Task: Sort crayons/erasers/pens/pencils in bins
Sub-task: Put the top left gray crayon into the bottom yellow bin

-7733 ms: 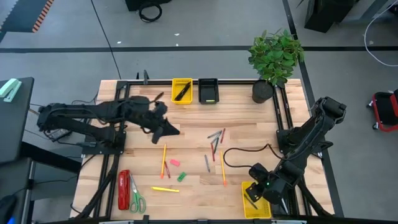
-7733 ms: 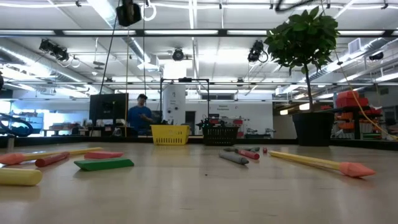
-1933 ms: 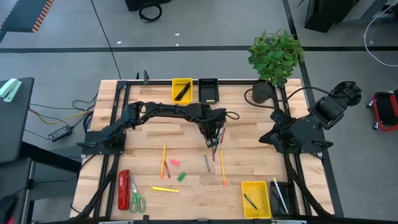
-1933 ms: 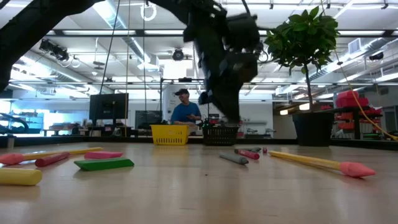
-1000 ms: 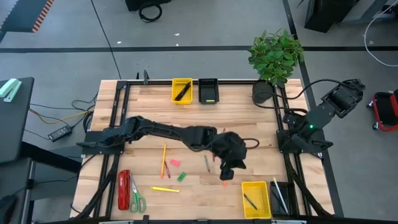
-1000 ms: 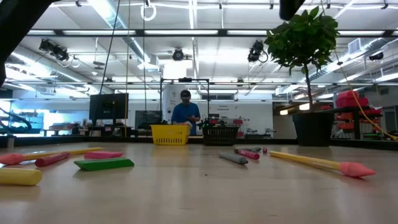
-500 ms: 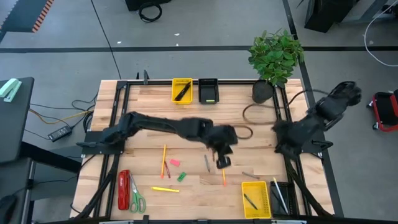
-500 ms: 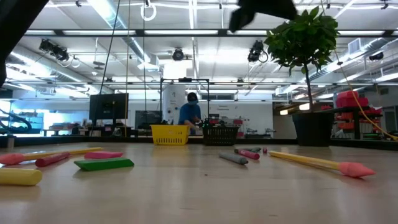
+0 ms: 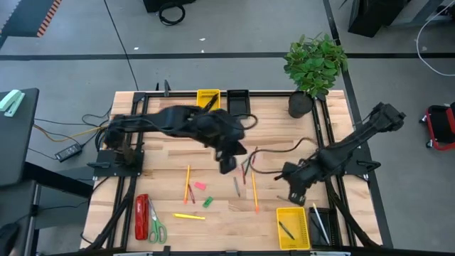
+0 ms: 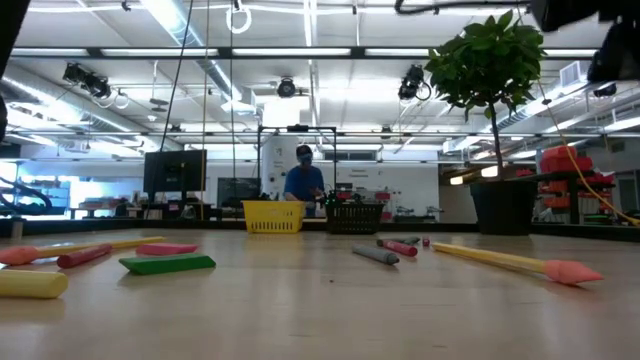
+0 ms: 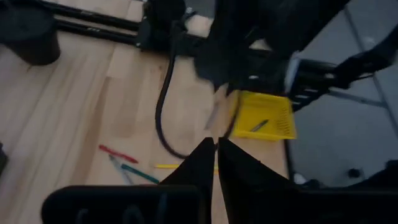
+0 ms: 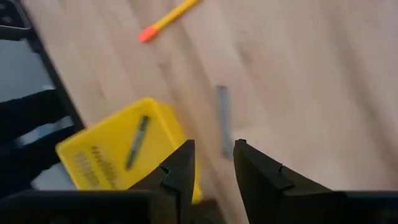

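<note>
The right gripper [image 9: 293,193] hangs with its fingers apart and empty over the near right of the table [image 9: 163,153], above a grey crayon [image 12: 222,119] that lies on bare wood just beside the near yellow bin [image 12: 87,163]; a pen [image 12: 137,143] lies in that bin, which sits at the table's near edge with a black bin [image 9: 320,225] beside it. The left gripper [image 9: 227,168], fingers closed on nothing, hovers mid-table beside a cluster of crayons [image 9: 247,161], with open wood around it. Pencils [image 9: 187,182], a pink eraser [image 9: 200,185] and a green eraser [image 9: 207,202] lie scattered toward the near left. The left arm covers part of the far yellow bin [image 9: 208,94] and far black bin [image 9: 238,94]. In the low view both arms are almost wholly cut off at the top.
</note>
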### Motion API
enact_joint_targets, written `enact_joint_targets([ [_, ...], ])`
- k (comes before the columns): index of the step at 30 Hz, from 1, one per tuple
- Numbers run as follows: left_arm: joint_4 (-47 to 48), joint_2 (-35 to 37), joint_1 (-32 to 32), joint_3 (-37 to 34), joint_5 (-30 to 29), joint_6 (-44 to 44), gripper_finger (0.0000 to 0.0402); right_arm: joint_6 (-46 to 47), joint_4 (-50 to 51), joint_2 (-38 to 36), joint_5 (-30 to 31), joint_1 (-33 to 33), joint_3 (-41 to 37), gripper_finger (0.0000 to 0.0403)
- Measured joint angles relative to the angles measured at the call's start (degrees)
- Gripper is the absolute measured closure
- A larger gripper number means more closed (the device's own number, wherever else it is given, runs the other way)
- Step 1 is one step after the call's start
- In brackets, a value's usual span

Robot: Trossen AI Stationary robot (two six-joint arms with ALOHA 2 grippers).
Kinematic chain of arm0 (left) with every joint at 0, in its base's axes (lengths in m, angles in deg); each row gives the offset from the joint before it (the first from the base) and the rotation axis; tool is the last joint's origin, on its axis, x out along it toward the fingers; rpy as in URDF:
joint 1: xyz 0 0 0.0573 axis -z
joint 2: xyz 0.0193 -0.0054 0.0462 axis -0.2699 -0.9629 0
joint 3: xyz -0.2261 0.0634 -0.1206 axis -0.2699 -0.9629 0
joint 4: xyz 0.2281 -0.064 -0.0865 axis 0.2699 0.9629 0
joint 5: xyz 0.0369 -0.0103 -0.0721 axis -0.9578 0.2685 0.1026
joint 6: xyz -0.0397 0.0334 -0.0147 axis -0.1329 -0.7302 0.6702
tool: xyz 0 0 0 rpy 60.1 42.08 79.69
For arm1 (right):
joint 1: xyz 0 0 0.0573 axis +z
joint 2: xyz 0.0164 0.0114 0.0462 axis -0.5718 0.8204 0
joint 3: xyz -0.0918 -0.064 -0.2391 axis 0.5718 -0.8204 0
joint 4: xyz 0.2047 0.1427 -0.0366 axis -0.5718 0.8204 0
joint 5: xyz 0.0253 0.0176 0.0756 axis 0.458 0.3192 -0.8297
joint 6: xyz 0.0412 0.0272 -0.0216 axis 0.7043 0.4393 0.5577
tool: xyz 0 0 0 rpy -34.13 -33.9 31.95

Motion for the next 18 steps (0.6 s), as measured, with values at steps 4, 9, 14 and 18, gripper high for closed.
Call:
enact_joint_targets([
  [4,0.34,2.15,1.05,0.07,-1.63,2.36,0.0374,0.38,-8.64,2.56,-0.04,-0.13,-5.58,0.0276],
  [9,1.02,3.38,2.53,-0.02,-2.40,4.62,0.0390,-3.63,-17.67,5.19,-0.01,0.27,-9.35,0.0273],
  [14,2.64,3.43,3.73,-0.02,-2.29,4.64,0.0389,-5.50,-18.03,9.20,1.11,0.27,-9.79,0.0273],
  [18,3.42,3.42,3.89,-0.02,-2.38,3.90,0.0375,-5.50,-18.64,12.53,0.95,0.26,-9.79,0.0273],
])
